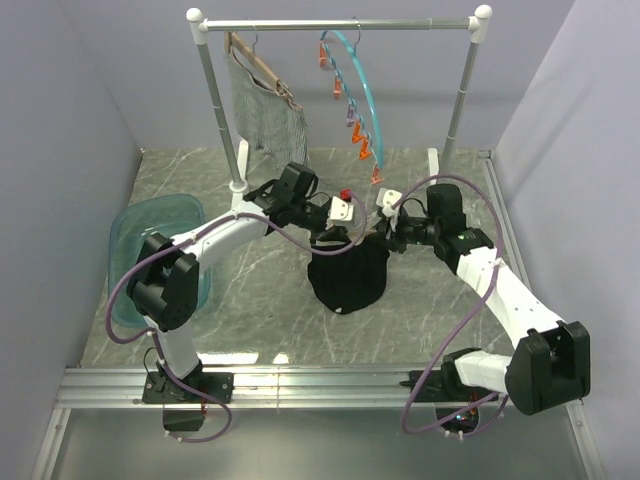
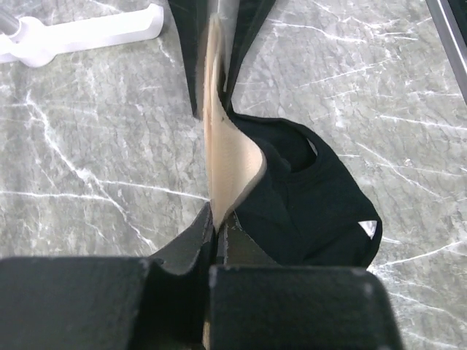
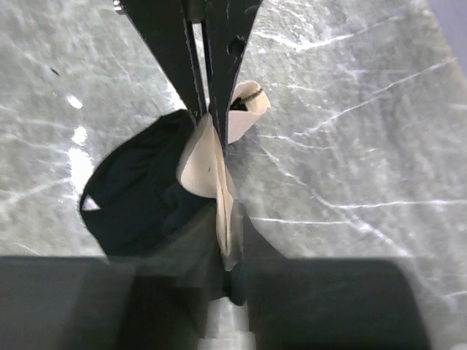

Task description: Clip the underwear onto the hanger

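Count: 1 left end effector (image 1: pixel 341 232), 1 right end effector (image 1: pixel 378 232), 1 black fabric underwear (image 1: pixel 348 280) between them. Beyond them: 1 teal plastic hoop hanger (image 1: pixel 368 90), 1 brown wooden hanger (image 1: pixel 262 65), 1 grey mesh cloth (image 1: pixel 268 120). Left of both: 1 teal plastic bin (image 1: pixel 135 225).

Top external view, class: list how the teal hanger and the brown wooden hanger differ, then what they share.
The teal hanger is a thin curved hoop; the brown wooden hanger is a straighter bar. The teal hanger's orange and purple clips hold nothing; the wooden one carries a grey mesh cloth. The teal hanger hangs midway along the rail, the wooden one near its left end. Both hang from it.
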Controlling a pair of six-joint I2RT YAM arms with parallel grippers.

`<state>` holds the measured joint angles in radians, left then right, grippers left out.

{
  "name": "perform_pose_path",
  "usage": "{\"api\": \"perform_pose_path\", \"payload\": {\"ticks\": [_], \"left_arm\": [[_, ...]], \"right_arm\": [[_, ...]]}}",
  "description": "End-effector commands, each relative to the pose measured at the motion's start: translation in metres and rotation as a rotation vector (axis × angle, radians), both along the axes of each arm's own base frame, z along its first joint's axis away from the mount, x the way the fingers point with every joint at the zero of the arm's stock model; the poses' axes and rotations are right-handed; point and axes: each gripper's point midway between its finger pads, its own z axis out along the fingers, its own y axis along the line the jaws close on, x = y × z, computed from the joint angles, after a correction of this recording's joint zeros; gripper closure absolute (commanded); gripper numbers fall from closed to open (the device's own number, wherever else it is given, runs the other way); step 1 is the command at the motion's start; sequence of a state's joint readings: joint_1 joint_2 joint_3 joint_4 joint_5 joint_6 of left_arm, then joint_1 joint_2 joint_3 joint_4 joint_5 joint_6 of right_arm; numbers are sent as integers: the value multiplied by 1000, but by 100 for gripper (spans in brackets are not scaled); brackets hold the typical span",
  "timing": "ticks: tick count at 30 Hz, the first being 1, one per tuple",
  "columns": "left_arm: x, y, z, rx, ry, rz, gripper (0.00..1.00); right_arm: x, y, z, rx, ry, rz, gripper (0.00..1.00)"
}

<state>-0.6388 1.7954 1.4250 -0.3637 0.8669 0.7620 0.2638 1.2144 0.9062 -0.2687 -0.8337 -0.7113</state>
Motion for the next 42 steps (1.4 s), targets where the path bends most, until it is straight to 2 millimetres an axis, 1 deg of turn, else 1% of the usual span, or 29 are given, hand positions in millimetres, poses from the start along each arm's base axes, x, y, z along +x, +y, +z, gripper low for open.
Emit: {"api": "perform_pose_path", "payload": {"ticks": [1,2,3,5,6,8,9,11,12,13,15,16,17,18,19,22,23,26,27,28,29,30,31,32,33,34,35,37,42], "left_arm": [[2,-3,30,-65,-5,-7,100],[5,-3,34,-67,-32,-20,100],[4,-3,34,-61,-38,-27,100],[9,-1,37,-66,-77,-37,100],[9,-1,38,-64,-93,-42,100],[10,-1,39,-61,-131,-65,100],[11,-1,39,-58,-135,-68,100],[9,-1,38,-55,-147,-87,100],[10,0,38,-54,-151,-90,100],[9,0,37,-53,-151,-93,100],[7,1,35,-49,-152,-106,100],[5,1,34,-49,-159,-114,100],[4,2,32,-47,-152,-117,100],[1,3,31,-44,-148,-122,100],[-1,4,29,-42,-153,-131,100],[-4,6,29,-42,-159,-144,100],[-5,7,29,-41,-158,-147,100],[-5,7,31,-42,-179,-158,100],[-5,7,31,-40,-186,-162,100],[-5,8,31,-37,-198,-167,100],[-3,8,31,-36,-204,-167,100],[-3,7,31,-35,-209,-171,100],[-2,7,32,-33,-221,-171,100],[-1,7,31,-29,-222,-173,100],[0,7,32,-30,-231,-175,100],[3,7,34,-26,-252,-175,100],[4,7,31,-19,-254,-177,100],[8,7,34,-14,-294,-187,100],[6,9,32,7,-334,-223,100]], "right_arm": [[0,-4,15,45,-26,-2,66],[5,-13,18,51,-32,-26,57],[4,-15,23,72,-35,-14,50],[12,-32,31,93,-58,-42,47],[14,-37,34,88,-81,-36,46],[14,-41,41,93,-74,-3,45],[20,-48,48,86,-107,0,45],[20,-48,57,106,-129,38,45],[25,-47,65,102,-166,63,45],[32,-55,69,102,-187,46,45],[43,-58,78,105,-220,42,45],[57,-62,90,108,-272,29,46],[64,-63,95,117,-284,22,46],[71,-64,108,125,-310,20,46],[80,-65,110,130,-322,21,46],[88,-61,129,150,-356,59,46],[89,-58,132,156,-359,72,46],[88,-51,134,147,-364,123,46],[88,-48,140,125,-412,152,45],[82,-46,129,122,-359,167,45],[80,-44,127,113,-360,186,45],[79,-42,126,84,-406,217,45],[73,-42,121,75,-369,224,45],[68,-33,120,68,-373,258,45],[68,-31,119,53,-397,279,45],[65,-29,117,51,-380,287,44],[66,-28,114,43,-375,290,44],[67,-26,111,30,-377,307,44],[80,-23,119,38,-366,309,44]]}}
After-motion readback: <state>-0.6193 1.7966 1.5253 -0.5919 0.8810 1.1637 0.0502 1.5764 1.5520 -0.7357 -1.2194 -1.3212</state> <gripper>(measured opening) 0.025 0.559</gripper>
